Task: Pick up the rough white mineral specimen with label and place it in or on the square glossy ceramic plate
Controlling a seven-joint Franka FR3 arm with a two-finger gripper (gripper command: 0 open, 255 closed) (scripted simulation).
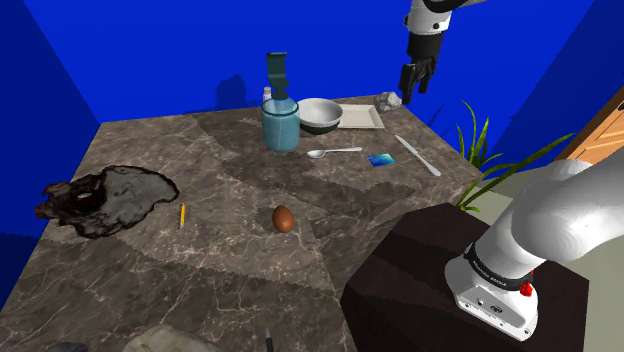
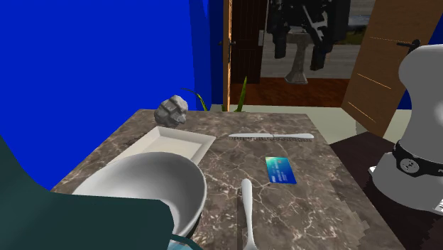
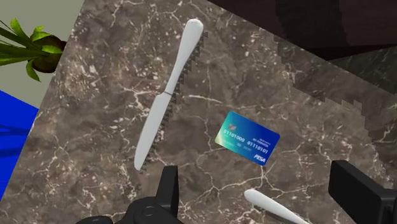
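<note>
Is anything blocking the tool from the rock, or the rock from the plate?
Nothing visible is. The open tool hangs in the air close to the rock, and the rock sits right beside the square plate, with nothing between them.

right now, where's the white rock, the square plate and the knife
white rock (image 2: 171,110): second exterior view, centre of the lump.
square plate (image 2: 179,146): second exterior view, bare inner floor of the plate.
knife (image 3: 165,95): wrist view, midway along its length.
</note>
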